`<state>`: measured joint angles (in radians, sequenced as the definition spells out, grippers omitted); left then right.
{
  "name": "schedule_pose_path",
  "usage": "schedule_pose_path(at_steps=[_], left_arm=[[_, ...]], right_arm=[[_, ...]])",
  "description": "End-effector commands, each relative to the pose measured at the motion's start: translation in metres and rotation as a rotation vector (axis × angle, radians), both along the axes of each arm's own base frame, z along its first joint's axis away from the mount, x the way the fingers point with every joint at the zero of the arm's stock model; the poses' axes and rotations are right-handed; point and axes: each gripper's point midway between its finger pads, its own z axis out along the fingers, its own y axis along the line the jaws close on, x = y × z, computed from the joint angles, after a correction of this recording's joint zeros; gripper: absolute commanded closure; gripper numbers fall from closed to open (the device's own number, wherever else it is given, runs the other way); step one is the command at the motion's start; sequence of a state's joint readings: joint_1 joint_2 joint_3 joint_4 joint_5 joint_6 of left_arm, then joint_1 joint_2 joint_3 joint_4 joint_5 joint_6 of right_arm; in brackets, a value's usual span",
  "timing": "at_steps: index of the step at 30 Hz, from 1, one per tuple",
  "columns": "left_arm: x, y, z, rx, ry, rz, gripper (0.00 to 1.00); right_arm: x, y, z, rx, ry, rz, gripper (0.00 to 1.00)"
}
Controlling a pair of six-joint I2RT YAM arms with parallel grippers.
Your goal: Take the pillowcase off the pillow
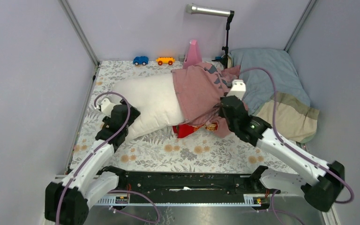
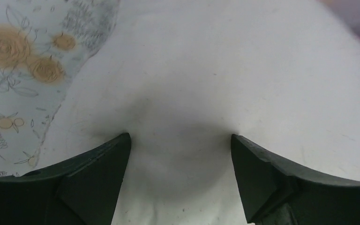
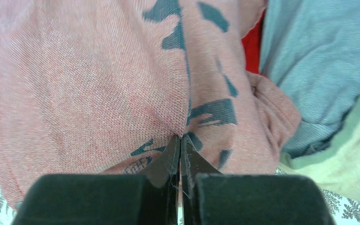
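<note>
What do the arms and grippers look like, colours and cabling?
The left arm and right arm: white link shells, black joints, a purple cable looping along each, a white block at each wrist. Small green light on the right forearm. The left gripper and right gripper: matte-black wedge-shaped fingers, no markings visible.

Pale lilac walls [image 1: 28, 70] box in a floral-print floor [image 1: 192, 154] — silver lamp [image 1: 208, 10] on a black stand [image 1: 226, 33] at its back edge.

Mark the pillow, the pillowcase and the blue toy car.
pillow [image 1: 150, 101]: top view, bare white middle.
pillowcase [image 1: 199, 91]: top view, faded pink inside face.
blue toy car [image 1: 140, 60]: top view, its body.
</note>
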<state>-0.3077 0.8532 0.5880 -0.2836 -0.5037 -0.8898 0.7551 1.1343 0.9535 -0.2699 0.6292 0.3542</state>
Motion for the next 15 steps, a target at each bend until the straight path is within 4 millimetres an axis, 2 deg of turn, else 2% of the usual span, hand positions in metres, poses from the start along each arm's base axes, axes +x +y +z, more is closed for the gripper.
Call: schedule_pose_path(at_steps=[1, 2, 3, 4, 5, 7, 10, 13, 15], left_arm=[[0.014, -0.003, -0.031, -0.066, 0.043, -0.035, 0.2], [0.016, -0.001, -0.036, -0.077, 0.053, -0.029, 0.36], [0.016, 0.005, -0.041, -0.088, 0.066, -0.005, 0.58], [0.014, 0.017, -0.046, -0.098, 0.091, 0.05, 0.82], [0.01, 0.033, -0.049, -0.112, 0.108, 0.127, 0.99], [0.004, 0.065, -0.044, -0.114, 0.095, 0.251, 1.0], [-0.011, 0.104, -0.021, -0.098, -0.002, 0.438, 1.0], [-0.021, 0.117, -0.006, -0.087, -0.088, 0.513, 1.0], [-0.019, 0.115, 0.002, -0.082, -0.127, 0.481, 0.97]], right_arm=[[-0.004, -0.046, 0.054, 0.135, -0.235, -0.204, 1.0], [-0.008, -0.05, 0.058, 0.157, -0.257, -0.209, 1.0], [-0.011, -0.053, 0.062, 0.18, -0.276, -0.212, 1.0], [-0.014, -0.057, 0.066, 0.204, -0.295, -0.221, 1.0], [-0.016, -0.06, 0.066, 0.211, -0.302, -0.235, 1.0], [-0.019, -0.07, 0.065, 0.208, -0.305, -0.287, 1.0], [-0.025, -0.09, 0.066, 0.199, -0.307, -0.388, 1.0], [-0.032, -0.101, 0.073, 0.221, -0.332, -0.423, 1.0], [-0.032, -0.094, 0.078, 0.246, -0.358, -0.359, 1.0]])
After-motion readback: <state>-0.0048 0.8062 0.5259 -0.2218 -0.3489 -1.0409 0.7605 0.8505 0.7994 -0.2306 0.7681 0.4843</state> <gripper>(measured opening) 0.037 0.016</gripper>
